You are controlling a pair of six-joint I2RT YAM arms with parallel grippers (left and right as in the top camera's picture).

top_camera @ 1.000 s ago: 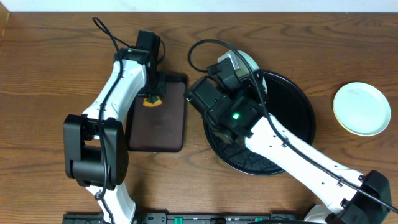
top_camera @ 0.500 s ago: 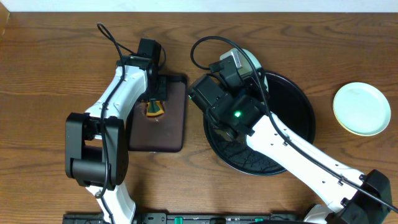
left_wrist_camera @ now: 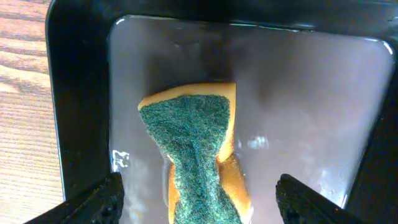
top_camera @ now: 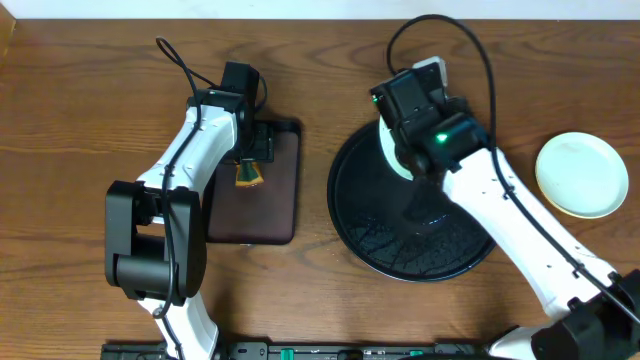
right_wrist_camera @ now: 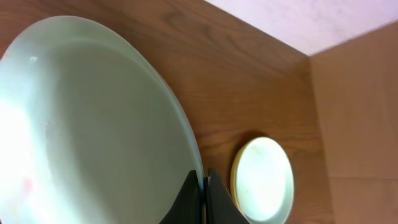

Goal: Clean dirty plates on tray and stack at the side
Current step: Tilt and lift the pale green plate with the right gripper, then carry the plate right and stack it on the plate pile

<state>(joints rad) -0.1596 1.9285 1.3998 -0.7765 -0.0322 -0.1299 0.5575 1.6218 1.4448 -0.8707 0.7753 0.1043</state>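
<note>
My right gripper (right_wrist_camera: 204, 199) is shut on the rim of a pale mint-white plate (right_wrist_camera: 93, 124), held tilted above the back of the round black tray (top_camera: 420, 240). From overhead only a sliver of that plate (top_camera: 392, 152) shows under the right wrist. Another plate (top_camera: 581, 175), with a pale yellow rim, lies on the table at the far right and is also seen beyond my fingers (right_wrist_camera: 261, 180). My left gripper (left_wrist_camera: 199, 199) is open, its fingers standing wide either side of a green-and-orange sponge (left_wrist_camera: 193, 143).
The sponge (top_camera: 247, 174) lies on a rectangular dark brown tray (top_camera: 260, 210), left of the black tray. Cables loop above both arms. A wall runs along the table's back edge.
My left gripper has opened and let go of the sponge, which now rests on the brown tray. My right arm has swung to the right across the black tray, carrying the plate.
</note>
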